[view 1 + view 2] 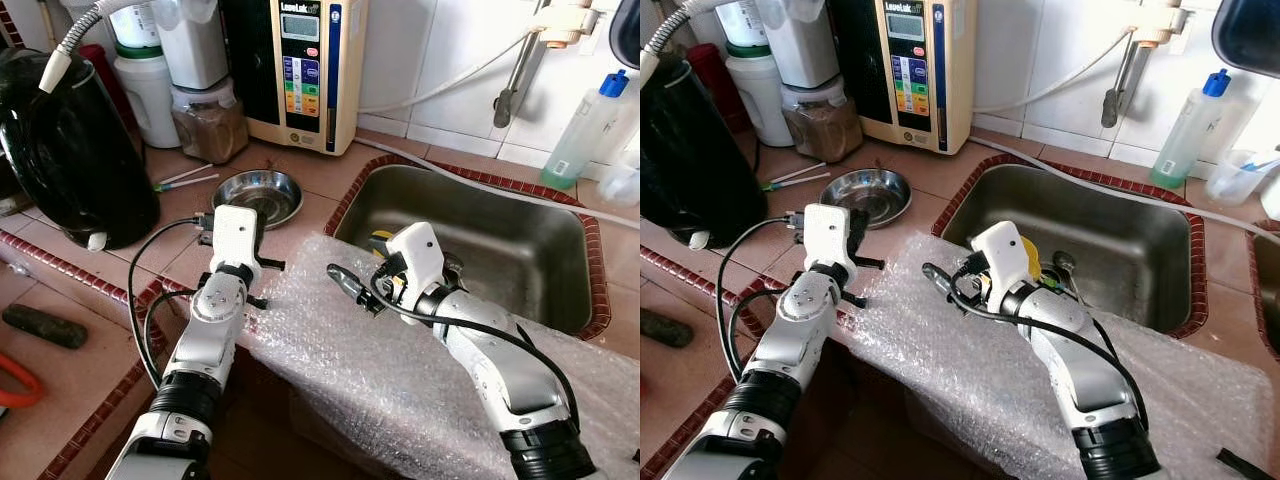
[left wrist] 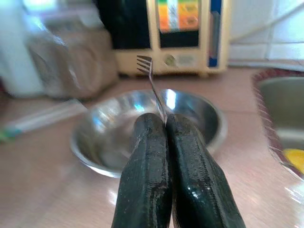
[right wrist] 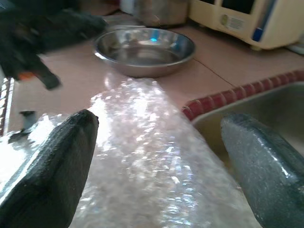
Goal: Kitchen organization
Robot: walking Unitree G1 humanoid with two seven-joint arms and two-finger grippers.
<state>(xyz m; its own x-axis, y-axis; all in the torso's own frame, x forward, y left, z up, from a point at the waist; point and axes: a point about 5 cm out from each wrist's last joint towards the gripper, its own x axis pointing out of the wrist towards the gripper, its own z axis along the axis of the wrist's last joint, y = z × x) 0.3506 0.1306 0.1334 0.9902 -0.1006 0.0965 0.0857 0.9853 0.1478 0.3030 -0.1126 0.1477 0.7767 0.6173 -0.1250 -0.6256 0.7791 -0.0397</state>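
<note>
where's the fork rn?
The fork is pinched between the left gripper fingers, tines pointing out over the steel bowl on the counter, left of the sink.

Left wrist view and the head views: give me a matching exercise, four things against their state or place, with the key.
Things:
1. left claw
2. right claw
3. steel bowl
4. other bowl

States or places:
A. open, above the bubble wrap
B. yellow, in the sink
C. shut on a fork
D. on the counter beside the sink

Pairs: 1-C, 2-A, 3-D, 4-B
</note>
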